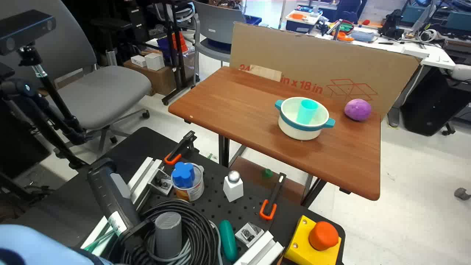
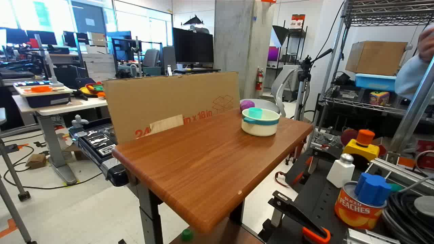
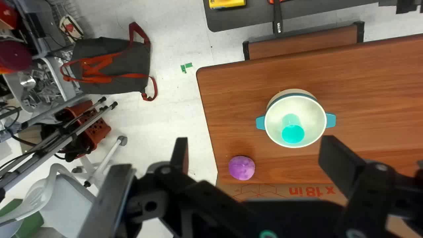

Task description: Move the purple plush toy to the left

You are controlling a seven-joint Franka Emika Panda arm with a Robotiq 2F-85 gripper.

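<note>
Wrist view: fingers (image 3: 337, 167) stood wide apart; purple plush toy (image 3: 242, 168) sat on the bench (image 3: 231, 99) near a corner, well beyond them, showing through their gap.

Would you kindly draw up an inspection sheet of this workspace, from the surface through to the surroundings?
Surface: brown table, cardboard standing along one long side.
Job's things: purple toy on the table near a corner, apart from the bowl.
Clutter: the bowl with a cup inside, on the table; can and shaker on the black worktop.
Gripper: open, holding nothing, in the wrist view.
Cables: black coil on the worktop.
Surroundings: chair; backpack on the floor; part of a person at an exterior view's edge.
</note>
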